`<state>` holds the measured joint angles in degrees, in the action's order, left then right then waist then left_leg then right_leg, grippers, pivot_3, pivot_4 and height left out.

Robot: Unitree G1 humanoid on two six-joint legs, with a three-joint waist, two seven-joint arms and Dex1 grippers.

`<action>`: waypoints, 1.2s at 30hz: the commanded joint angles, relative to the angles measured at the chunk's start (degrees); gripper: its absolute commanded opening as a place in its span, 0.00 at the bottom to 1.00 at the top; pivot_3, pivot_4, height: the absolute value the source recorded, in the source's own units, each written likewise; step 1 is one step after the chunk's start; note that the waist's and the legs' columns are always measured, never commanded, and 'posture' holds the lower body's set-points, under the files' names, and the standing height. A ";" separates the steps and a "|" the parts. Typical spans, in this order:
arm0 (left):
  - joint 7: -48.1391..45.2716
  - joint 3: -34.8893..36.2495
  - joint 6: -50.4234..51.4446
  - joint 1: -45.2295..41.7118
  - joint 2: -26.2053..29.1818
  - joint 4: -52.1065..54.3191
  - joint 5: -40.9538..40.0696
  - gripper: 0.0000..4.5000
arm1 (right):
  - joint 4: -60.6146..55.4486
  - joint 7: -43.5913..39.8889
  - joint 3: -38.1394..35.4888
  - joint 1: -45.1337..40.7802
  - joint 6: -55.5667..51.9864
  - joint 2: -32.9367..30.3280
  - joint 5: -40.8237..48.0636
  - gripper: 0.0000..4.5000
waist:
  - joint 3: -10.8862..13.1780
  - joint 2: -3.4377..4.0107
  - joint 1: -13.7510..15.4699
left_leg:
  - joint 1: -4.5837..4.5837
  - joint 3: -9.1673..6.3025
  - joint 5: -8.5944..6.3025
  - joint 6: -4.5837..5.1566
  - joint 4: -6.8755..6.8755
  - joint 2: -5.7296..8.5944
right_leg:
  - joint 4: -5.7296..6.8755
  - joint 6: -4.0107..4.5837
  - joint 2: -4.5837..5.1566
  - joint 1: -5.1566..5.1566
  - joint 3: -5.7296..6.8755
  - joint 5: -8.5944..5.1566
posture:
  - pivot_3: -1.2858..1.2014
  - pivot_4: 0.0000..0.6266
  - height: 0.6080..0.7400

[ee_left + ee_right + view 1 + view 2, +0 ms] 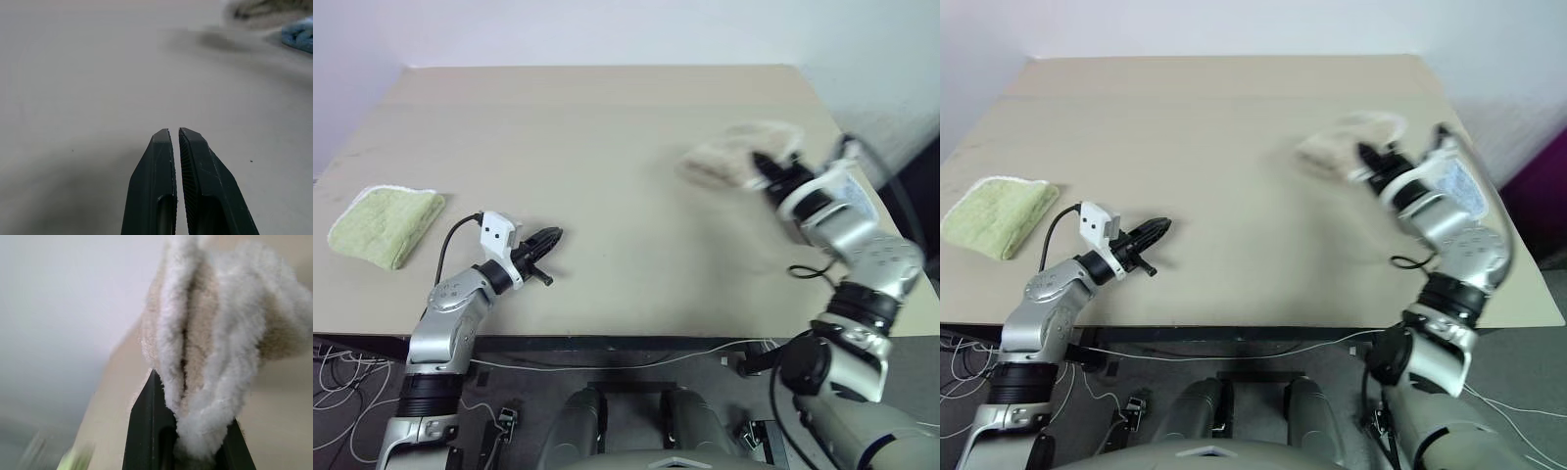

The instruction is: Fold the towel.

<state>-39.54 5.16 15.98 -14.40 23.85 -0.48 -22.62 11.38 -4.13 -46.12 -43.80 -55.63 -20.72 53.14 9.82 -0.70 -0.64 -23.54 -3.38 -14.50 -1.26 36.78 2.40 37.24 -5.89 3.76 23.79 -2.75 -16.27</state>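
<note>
the large beige terry cloth towel with a white stitched border [736,155] is bunched in the right hand [766,169], at the right of the frame in the head views, lifted off the pale tan tabletop [607,176] and blurred. the right hand's two black fingers are clamped on the cloth; in the right wrist view a gathered fold of the towel [215,347] rises straight out from between the fingers [146,431] and fans out beyond their tips, white edge and beige pile side by side. the bulk of the towel sits just past the fingertips, toward the far edge of the tabletop.

the left hand [546,241] is low at the lower left of the frame, above the tabletop near its front edge, fingers pressed together with nothing between them, well apart from the towel. a small folded light green cloth [386,224] lies flat at the far left of the tabletop. in the left wrist view, a bit of blue cloth [299,38] shows at the upper right.
</note>
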 commanded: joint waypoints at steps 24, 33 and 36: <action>-2.58 -4.16 -2.12 -4.13 -3.89 -2.65 1.71 0.06 | -3.40 21.25 -6.75 9.05 8.65 0.39 8.72 0.47 | 0.00 0.03 -0.25 | 0.04 0.12 0.00 0.04 0.10 -0.11 | 0.05 -0.01 -0.19 -0.08 -0.07 0.00 | 0.52 0.24 1.00; -3.25 -4.38 -2.06 -5.27 -3.99 -4.03 1.79 0.06 | -7.95 19.55 -2.00 11.25 17.15 -2.74 2.55 1.00 | 0.00 0.04 -0.12 | 0.04 0.11 0.00 0.04 0.11 -0.10 | 0.05 -0.01 -0.19 -0.10 -0.06 0.00 | 0.52 0.24 1.00; -3.62 -4.43 -2.19 -5.76 -3.94 -4.74 1.92 0.06 | -8.48 17.24 1.46 11.89 22.31 -5.41 -3.61 1.00 | 0.00 0.05 -0.16 | 0.04 0.12 0.00 0.04 0.12 -0.08 | 0.05 -0.01 -0.18 -0.10 -0.05 0.00 | 0.52 0.24 1.00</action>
<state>-42.62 0.72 14.55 -18.99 19.88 -5.63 -20.66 6.35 14.76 -45.70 -31.54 -36.63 -24.17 52.23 9.82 -0.66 -0.80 -23.49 -3.26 -14.50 -1.22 36.90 2.32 37.29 -5.91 3.57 23.70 -2.80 -16.27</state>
